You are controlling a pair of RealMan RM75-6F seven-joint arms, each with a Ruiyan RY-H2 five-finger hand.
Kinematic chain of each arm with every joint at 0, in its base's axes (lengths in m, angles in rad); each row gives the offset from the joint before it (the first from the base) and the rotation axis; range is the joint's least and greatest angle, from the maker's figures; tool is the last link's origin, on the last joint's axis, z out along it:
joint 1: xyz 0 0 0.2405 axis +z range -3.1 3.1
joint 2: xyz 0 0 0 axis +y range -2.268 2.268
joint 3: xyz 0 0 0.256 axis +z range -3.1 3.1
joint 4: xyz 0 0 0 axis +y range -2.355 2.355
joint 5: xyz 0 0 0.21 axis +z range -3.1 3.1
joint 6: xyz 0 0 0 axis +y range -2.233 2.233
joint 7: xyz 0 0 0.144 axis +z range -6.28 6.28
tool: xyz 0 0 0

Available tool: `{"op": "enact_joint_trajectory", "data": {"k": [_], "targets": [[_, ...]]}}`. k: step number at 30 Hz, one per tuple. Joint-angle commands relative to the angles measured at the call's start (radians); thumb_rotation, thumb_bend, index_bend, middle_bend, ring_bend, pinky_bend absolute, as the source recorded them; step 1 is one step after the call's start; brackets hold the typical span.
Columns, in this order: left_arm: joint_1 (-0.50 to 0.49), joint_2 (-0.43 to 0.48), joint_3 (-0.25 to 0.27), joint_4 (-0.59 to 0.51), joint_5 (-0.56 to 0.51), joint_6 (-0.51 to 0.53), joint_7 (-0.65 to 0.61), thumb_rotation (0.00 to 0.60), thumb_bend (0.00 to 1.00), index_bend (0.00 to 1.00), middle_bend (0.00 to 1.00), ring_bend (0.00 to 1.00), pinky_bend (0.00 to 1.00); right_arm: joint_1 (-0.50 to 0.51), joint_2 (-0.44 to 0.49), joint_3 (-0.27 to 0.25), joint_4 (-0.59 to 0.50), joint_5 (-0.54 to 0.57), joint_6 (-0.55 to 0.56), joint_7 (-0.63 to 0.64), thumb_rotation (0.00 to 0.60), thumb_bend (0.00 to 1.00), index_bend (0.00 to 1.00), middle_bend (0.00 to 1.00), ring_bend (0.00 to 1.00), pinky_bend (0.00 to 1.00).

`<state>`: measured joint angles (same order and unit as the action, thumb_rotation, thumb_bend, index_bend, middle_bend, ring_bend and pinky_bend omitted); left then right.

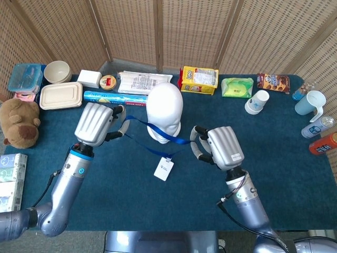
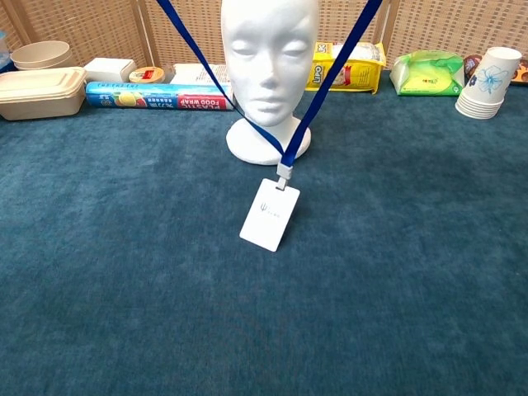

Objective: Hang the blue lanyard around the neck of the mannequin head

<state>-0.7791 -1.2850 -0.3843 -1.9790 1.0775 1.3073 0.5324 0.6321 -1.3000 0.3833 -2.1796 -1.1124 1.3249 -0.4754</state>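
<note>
The white mannequin head (image 1: 165, 108) stands upright at the middle of the blue table. The blue lanyard (image 1: 179, 140) is lifted and stretched across the front of the head between my two hands. My left hand (image 1: 96, 124) pinches one side of the strap to the left of the head. My right hand (image 1: 221, 147) pinches the other side to the right. In the chest view both strap sides (image 2: 332, 78) run down in a V in front of the mannequin head (image 2: 268, 58) to the clip. The white badge (image 2: 271, 213) hangs there off the table. Neither hand shows in the chest view.
Along the back stand a food wrap box (image 1: 113, 98), a yellow box (image 1: 199, 80), a green pack (image 1: 237, 87) and paper cups (image 1: 257, 101). Lidded containers (image 1: 61, 95) and a teddy bear (image 1: 20, 122) sit at the left. Bottles (image 1: 318, 126) line the right edge.
</note>
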Motion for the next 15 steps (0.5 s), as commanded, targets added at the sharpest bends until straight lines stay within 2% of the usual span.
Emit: {"op": "enact_joint_trajectory", "data": {"k": [1,7,10,15], "targets": [[-0.002,0.011,-0.011,-0.007,0.001,0.005,-0.003,0.526,0.47,0.66,1.0,1.0,1.0,0.004,0.011,0.013,-0.006,0.002,-0.001,0.008,0.59,0.51,0.64,0.94,1.0,1.0],[-0.018,0.044,-0.05,-0.012,-0.043,-0.012,-0.011,0.528,0.47,0.66,1.0,1.0,1.0,0.037,0.036,0.06,0.001,0.048,-0.013,0.006,0.591,0.51,0.64,0.94,1.0,1.0],[-0.047,0.05,-0.082,0.015,-0.089,-0.026,-0.004,0.524,0.47,0.67,1.0,1.0,1.0,0.079,0.043,0.112,0.024,0.129,-0.031,0.0,0.591,0.51,0.64,0.95,1.0,1.0],[-0.077,0.043,-0.091,0.053,-0.127,-0.045,0.005,0.528,0.47,0.67,1.0,1.0,1.0,0.13,0.049,0.15,0.058,0.225,-0.059,-0.004,0.592,0.51,0.64,0.94,1.0,1.0]]}}
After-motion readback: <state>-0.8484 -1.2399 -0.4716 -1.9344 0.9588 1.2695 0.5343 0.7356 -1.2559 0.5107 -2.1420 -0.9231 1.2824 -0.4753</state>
